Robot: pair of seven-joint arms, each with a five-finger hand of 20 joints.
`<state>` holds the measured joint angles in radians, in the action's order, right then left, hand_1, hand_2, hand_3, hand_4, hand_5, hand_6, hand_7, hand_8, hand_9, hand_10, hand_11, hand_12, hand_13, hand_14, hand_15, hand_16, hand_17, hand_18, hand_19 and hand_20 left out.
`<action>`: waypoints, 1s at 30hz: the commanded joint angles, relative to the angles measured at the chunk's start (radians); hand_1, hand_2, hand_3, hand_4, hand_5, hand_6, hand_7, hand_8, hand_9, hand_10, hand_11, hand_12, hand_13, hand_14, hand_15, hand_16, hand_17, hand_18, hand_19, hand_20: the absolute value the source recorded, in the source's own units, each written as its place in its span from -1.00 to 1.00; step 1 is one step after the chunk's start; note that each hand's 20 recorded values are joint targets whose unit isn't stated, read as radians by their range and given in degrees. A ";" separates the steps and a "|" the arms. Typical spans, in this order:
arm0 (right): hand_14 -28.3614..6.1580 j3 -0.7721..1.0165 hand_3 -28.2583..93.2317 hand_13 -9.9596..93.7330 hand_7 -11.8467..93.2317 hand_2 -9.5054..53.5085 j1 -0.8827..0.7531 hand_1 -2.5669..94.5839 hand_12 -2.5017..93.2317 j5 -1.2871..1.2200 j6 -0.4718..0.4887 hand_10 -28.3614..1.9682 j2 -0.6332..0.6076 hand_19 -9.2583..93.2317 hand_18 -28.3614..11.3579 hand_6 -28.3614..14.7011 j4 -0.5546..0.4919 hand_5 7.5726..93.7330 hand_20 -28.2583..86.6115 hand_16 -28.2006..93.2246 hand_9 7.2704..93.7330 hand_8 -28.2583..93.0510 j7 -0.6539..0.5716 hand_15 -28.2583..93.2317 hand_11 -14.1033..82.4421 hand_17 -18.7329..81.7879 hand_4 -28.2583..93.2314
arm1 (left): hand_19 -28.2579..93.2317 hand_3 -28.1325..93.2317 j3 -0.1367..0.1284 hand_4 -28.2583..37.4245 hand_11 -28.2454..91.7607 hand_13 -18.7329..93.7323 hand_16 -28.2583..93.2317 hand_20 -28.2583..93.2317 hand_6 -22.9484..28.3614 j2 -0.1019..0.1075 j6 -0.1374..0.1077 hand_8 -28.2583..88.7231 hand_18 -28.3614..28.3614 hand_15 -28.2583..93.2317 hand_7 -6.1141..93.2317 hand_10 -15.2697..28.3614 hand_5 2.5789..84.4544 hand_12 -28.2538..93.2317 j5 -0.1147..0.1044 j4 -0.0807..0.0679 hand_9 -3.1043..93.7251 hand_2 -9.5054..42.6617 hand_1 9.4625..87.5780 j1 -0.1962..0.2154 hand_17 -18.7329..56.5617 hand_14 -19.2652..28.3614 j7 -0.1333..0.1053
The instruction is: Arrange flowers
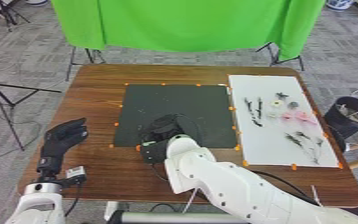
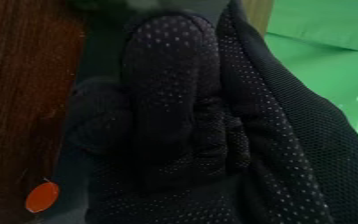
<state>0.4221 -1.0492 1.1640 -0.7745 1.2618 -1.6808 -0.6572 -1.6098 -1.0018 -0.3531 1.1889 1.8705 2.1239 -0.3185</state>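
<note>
Right now, flowers lie on the white sheet at right, a dark bin just beyond. The right hand blocks the mat's lower middle; its spread I can't tell. At left, the left hand is loosely spread.

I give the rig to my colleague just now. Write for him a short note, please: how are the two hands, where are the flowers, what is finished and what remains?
Left hand: open, at the table's left side.
Right hand: over the near part of the dark mat; I cannot tell whether it holds anything.
Flowers: pink flowers, a pale flower and dark sprigs lie on the white sheet, right of the mat.
Done: no finished arrangement to be seen.
Left: probably all the arranging of these flowers.
</note>
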 commanded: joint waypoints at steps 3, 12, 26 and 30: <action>0.43 -0.006 0.51 1.00 0.17 -1.00 -0.005 0.32 -0.20 0.024 -0.009 -0.08 -0.002 0.48 0.13 0.05 -0.004 0.41 0.20 -0.23 0.92 -0.41 0.035 0.14 -0.30 0.88 -0.56 | -0.27 0.58 0.004 -0.68 -0.09 0.08 -0.55 -0.15 -0.03 -0.013 0.017 -0.67 0.44 -0.08 -0.50 0.28 0.19 -0.33 -0.002 -0.005 0.08 -1.00 -0.15 0.000 -0.17 0.47 0.008; 0.29 -0.086 0.58 1.00 -0.02 -0.76 0.015 -0.22 -0.53 0.261 0.166 -0.23 -0.084 0.48 0.00 0.05 -0.022 0.41 0.19 -0.18 0.73 -0.37 0.093 0.06 0.01 0.85 -0.60 | -0.28 0.57 -0.006 -0.69 -0.09 0.08 -0.55 -0.16 -0.04 -0.019 0.022 -0.67 0.44 -0.08 -0.49 0.27 0.19 -0.33 -0.005 -0.008 0.08 -1.00 -0.15 0.005 -0.17 0.46 0.005; 0.31 -0.100 0.55 1.00 -0.39 -0.62 0.010 -0.45 -0.64 0.400 0.362 -0.34 -0.112 0.67 -0.03 0.06 -0.049 0.26 0.10 -0.19 0.53 -0.63 0.133 0.20 -0.41 0.84 -0.61 | -0.29 0.49 -0.004 -0.54 -0.09 0.07 -0.55 -0.16 -0.05 -0.021 0.024 -0.67 0.43 -0.10 -0.50 0.23 0.14 -0.34 -0.005 -0.008 0.05 -1.00 -0.09 0.002 -0.16 0.44 0.004; 0.31 -0.088 0.54 1.00 -0.41 -0.61 0.006 -0.46 -0.65 0.375 0.361 -0.35 -0.110 0.69 -0.03 0.06 -0.049 0.24 0.09 -0.19 0.48 -0.62 0.135 0.21 -0.44 0.84 -0.62 | -0.29 0.49 -0.001 -0.52 -0.09 0.07 -0.55 -0.16 -0.05 -0.022 0.030 -0.67 0.43 -0.10 -0.50 0.23 0.14 -0.34 -0.003 -0.012 0.05 -1.00 -0.08 -0.003 -0.16 0.43 0.005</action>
<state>0.3197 -1.0397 1.5642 -0.4195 1.1476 -1.7231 -0.5367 -1.6132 -1.0127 -0.3370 1.1887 1.8644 2.1186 -0.3192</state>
